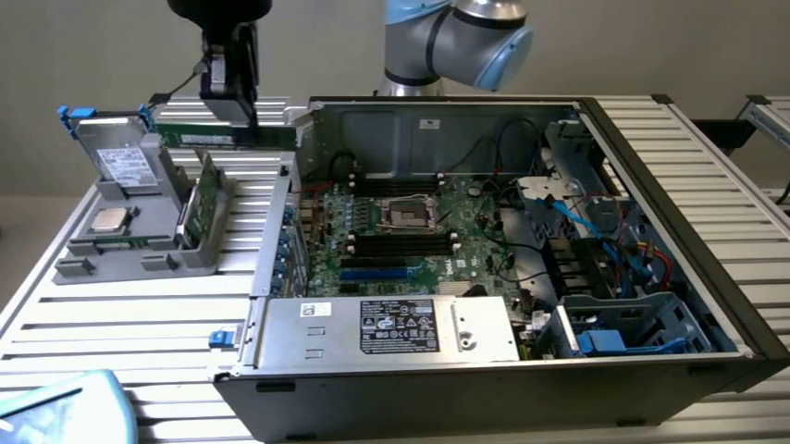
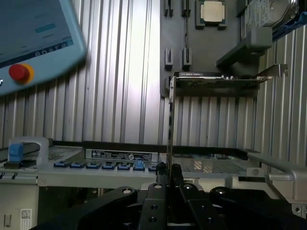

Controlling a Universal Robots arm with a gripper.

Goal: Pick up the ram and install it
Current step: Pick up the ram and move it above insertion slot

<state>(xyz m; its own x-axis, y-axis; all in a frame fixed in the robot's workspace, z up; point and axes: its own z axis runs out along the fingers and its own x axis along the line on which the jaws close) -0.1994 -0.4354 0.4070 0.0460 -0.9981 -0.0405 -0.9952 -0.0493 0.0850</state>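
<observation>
**ITEM 1: gripper (image 2: 169,168).** Black fingers (image 2: 176,176) nearly closed, gap no wider than a thin board. Clamped on ram (image 1: 228,137), one finger each face.

**ITEM 2: ram.** Long narrow green stick, held off the surfaces, long edge level. Ext. view: hangs under gripper, outside the computer case (image 1: 691,268), just beside the case wall on the exterior view's left. One end is near the case's back corner. Gripped approx. mid-length. Wrist view: seen edge-on, a thin line running out from the fingertips.

**ITEM 3: grey tray (image 1: 74,268).** Under and near ram, on slatted table (image 1: 136,314). Holds:
- broader green card (image 1: 203,199), standing on edge
- CPU (image 1: 109,219), lying flat
- hard drive (image 1: 124,165), propped up at an angle

**ITEM 4: case interior.** Case open on top.
- motherboard (image 1: 475,217)
- long black slots (image 1: 395,245) either side of the CPU socket
- power supply (image 1: 383,328) w/ label at the near edge
- blue cables at the exterior view's right

**ITEM 5: teach pendant (image 2: 33,38).** Pale blue, red button (image 2: 18,72), lying on table near the case's front corner.

**ITEM 6: robot arm (image 1: 457,32).** Grey w/ blue caps, base behind the case.
</observation>
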